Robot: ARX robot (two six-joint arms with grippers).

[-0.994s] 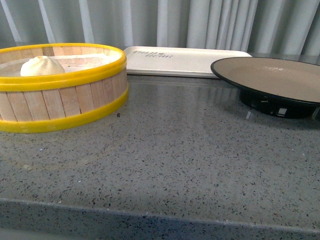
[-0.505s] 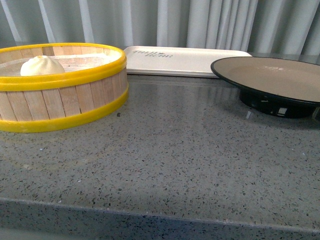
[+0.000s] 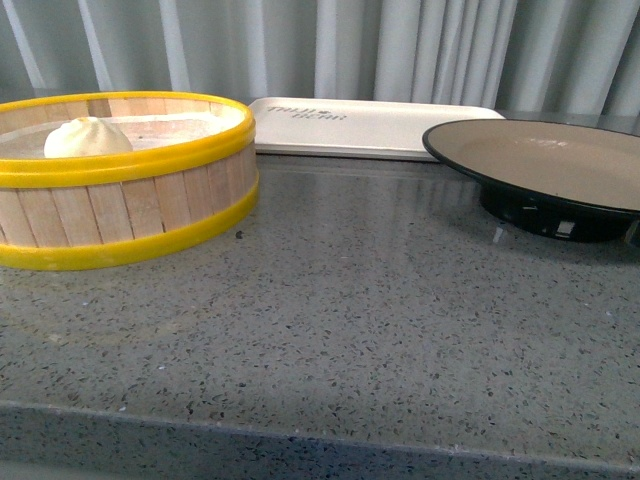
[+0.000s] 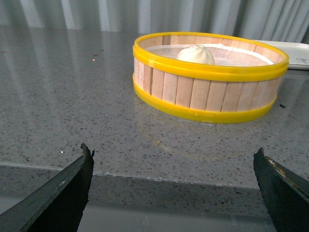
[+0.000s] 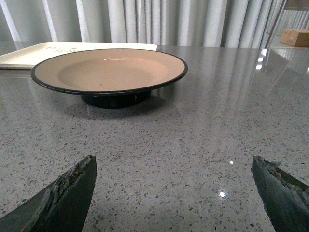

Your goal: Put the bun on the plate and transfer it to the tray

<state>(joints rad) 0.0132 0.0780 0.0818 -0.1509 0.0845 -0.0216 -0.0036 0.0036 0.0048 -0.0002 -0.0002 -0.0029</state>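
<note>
On a grey speckled counter (image 3: pixel 350 330), the white bun (image 3: pixel 87 137) sits inside a yellow-rimmed steamer basket (image 3: pixel 130 205) at left, the brown plate (image 3: pixel 545 160) stands empty at right, and the off-white tray (image 3: pixel 370 125) lies bare behind them. The left gripper (image 4: pixel 172 153) and right gripper (image 5: pixel 174 161) are both spread wide, holding nothing. No step looks done: bun to plate, then plate to tray.

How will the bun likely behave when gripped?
The bun looks soft and puffy, so it probably dents under a tight squeeze. Its rounded dome may slip from a shallow grip. Being small, it is likely light.
</note>
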